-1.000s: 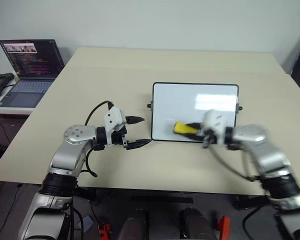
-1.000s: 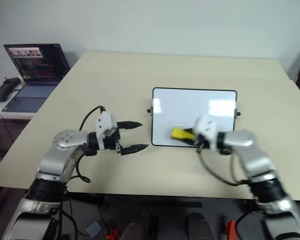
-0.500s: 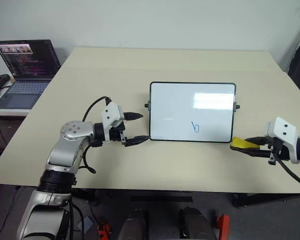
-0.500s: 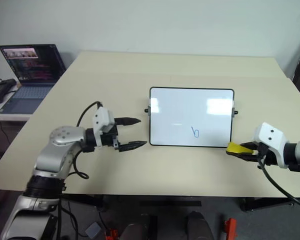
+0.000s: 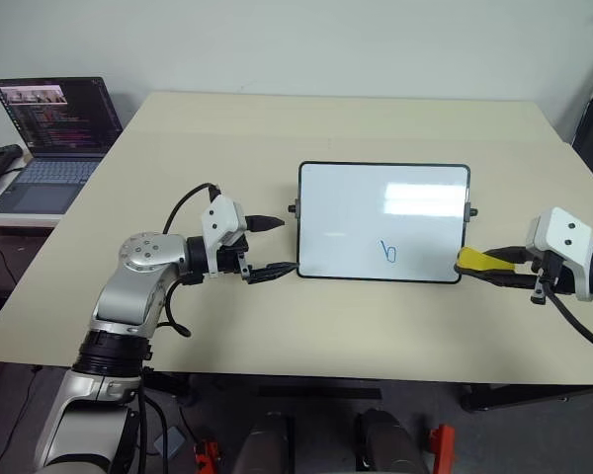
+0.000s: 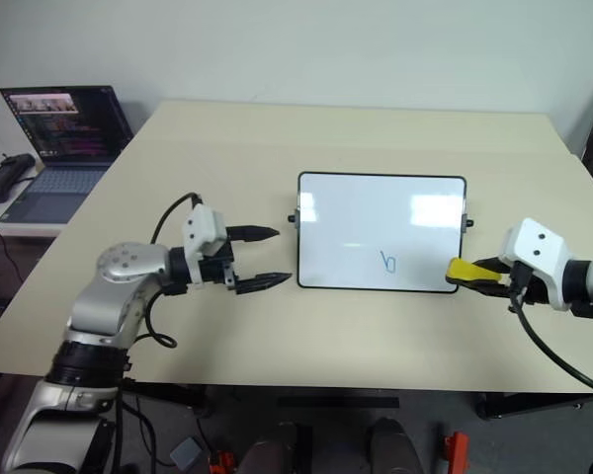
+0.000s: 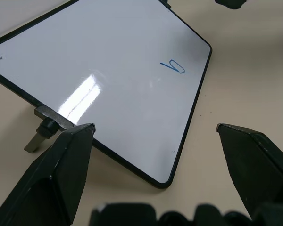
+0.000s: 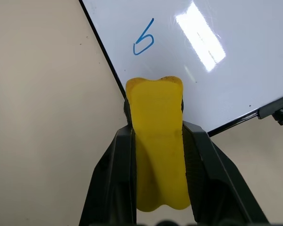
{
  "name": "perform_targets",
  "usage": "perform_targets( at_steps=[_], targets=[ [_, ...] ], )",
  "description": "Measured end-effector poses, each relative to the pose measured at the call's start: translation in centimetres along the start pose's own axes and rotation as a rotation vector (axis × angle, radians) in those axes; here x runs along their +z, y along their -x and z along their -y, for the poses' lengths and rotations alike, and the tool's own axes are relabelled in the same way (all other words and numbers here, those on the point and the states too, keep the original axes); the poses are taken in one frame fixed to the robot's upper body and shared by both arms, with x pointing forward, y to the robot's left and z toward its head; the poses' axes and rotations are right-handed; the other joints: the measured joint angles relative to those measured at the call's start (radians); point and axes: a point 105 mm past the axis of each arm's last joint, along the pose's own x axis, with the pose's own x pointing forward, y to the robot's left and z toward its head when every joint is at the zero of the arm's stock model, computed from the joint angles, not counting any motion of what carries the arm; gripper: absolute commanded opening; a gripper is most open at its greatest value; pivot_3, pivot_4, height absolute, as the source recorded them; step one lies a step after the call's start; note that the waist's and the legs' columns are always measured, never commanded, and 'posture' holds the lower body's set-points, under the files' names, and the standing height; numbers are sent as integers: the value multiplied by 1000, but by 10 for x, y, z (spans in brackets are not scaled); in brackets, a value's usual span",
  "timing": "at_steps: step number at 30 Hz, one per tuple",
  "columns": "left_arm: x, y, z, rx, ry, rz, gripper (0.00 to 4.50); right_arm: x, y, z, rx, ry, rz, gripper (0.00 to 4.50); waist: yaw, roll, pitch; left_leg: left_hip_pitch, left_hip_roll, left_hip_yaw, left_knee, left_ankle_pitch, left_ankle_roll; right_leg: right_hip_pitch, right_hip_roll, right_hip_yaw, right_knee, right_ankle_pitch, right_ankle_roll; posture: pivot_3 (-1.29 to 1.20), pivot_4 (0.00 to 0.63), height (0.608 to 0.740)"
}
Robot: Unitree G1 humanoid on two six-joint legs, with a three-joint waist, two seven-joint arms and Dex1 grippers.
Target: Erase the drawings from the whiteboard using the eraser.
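The right claw point(image 6: 474, 272) is clamped on the eraser point(image 6: 464, 270) at the whiteboard's point(image 6: 376, 222) right corner; one drawing point(image 6: 387, 261) shows. The left claw point(image 6: 269, 257) gapes apart beside the board's left edge.

Open laptop point(image 5: 54, 138) on a side desk point(image 5: 0, 210) — beige table point(image 5: 277, 128) alongside

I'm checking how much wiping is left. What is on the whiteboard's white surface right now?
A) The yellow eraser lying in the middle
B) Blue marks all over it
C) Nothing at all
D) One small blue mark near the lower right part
D: a single small blue mark sits in the lower right part of the whiteboard, while the yellow eraser is held in the right gripper at the board's right edge.
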Motion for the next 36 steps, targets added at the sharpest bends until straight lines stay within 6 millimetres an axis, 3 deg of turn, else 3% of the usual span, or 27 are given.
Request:
perform_targets(
  at_steps=[2,4,7,12,16,21,28,36],
  targets=[
    [0,0,0,0,1,-1,4500,9,-3,5,-23,12,46,978,-2,0,0,0,0,0,0,0,0,0,0,0,0,0,0,0,150,740],
    [-2,-2,2,-7,7,1,4500,35,-13,18,-109,10,219,978,-10,-1,0,1,0,2,0,0,0,0,1,1,0,0,0,0,150,740],
    [-6,-11,14,-41,27,13,4500,53,-34,24,-181,-5,360,977,-9,-1,0,2,1,0,0,1,-1,1,1,1,1,0,0,0,150,740],
    [-12,-18,22,-66,61,15,4500,31,-86,10,-214,-54,347,977,2,-1,0,1,-1,-1,0,1,-1,0,0,1,2,0,0,0,150,740],
    [-12,-18,23,-69,60,13,4500,15,-103,10,-259,-68,325,977,1,-1,0,1,-1,0,0,1,-1,0,0,1,2,1,0,0,150,740],
    [-12,-21,25,-80,61,14,4500,28,-127,16,-313,-33,383,977,-14,-1,0,5,-1,2,0,1,-2,1,2,2,3,2,-2,0,150,740],
    [-14,-21,26,-80,65,10,4500,24,-143,14,-312,58,349,977,-20,-1,0,28,-1,2,-1,1,-1,26,2,1,0,0,-1,0,150,740],
    [-22,-16,29,-71,85,-8,4500,0,-154,-25,-127,150,271,977,-21,-3,-2,34,1,0,0,1,-1,33,3,1,1,-2,2,0,150,740]
  ],
)
